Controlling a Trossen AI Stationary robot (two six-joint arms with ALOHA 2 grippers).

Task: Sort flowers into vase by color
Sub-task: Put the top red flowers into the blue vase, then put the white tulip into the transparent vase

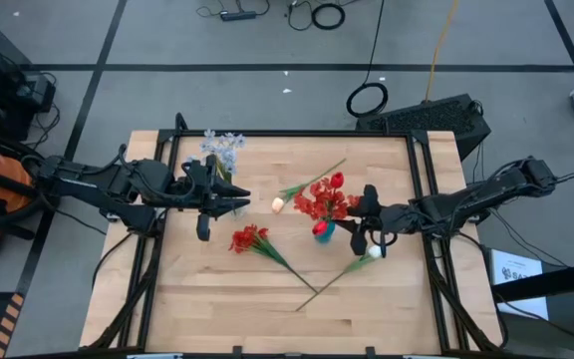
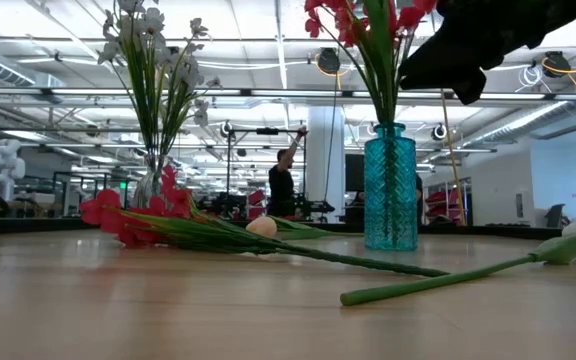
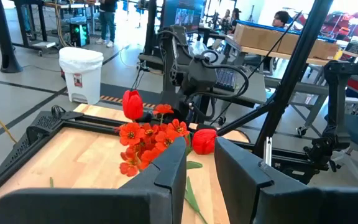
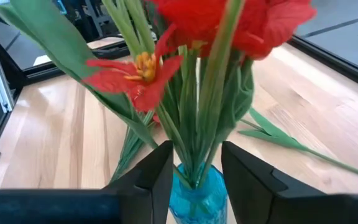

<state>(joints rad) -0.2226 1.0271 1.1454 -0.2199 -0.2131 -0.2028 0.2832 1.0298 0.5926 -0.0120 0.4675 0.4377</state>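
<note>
The right gripper [image 1: 359, 221] hangs just above the teal vase [image 1: 323, 230], near the middle of the counter [image 1: 197, 299]. In the right wrist view its jaws stand apart, one on either side of the green stems rising from the vase; no contact with the stems or the glass can be confirmed. The red flowers [image 1: 325, 197] in this vase spread out to the left of the gripper.

The left gripper [image 1: 235, 197] is held above the counter, left of centre, pointing right towards the teal vase. Its jaws are parted by a narrow gap and hold nothing.

A clear vase [image 2: 149, 186] with pale blue-white sprays [image 1: 221, 147] stands at the far left of the counter, just beside the left arm.

Loose items on the counter:
- A red cluster [image 1: 248, 238] lies near the left gripper, its stem running right and nearward
- A cream bud [image 1: 278, 204] lies between the two grippers, its stem running far and right behind the red flowers
- A white bud [image 1: 374, 253] lies just near-side of the right gripper, its stem running left and nearward

A person [image 2: 284, 181] stands in the room beyond the counter
</note>
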